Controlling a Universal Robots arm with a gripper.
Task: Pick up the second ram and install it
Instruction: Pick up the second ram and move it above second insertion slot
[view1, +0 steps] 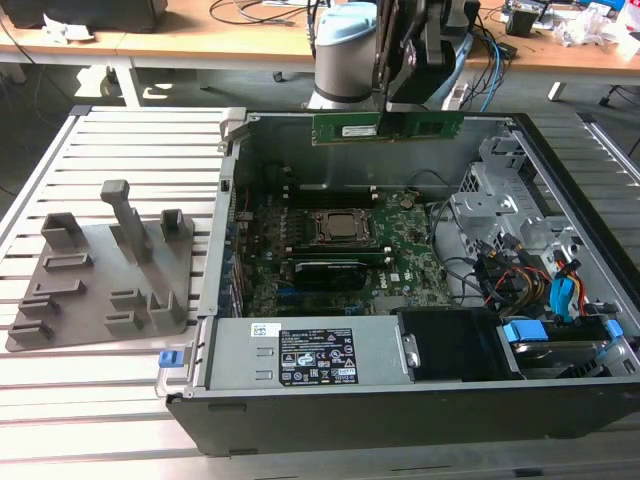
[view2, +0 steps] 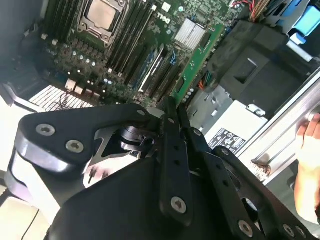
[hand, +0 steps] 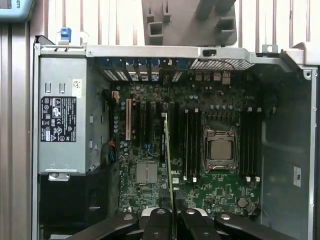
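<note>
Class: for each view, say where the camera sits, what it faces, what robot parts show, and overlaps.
Exterior view: off the arm, looking down into the open case; the gripper holds the second ram above it.
First wrist view: on the wrist, facing straight down at the motherboard; fingers show.
Second wrist view: on the wrist, slanting past the gripper's links.
Both wrist views share motherboard and second ram.

Pale slatted table (view1: 120, 140), metal by the look of it, grey slotted tray (view1: 95, 290) lying flat toward the exterior view's left, open computer case (view1: 400, 420) on its side just beside the tray, toward the right.
</note>
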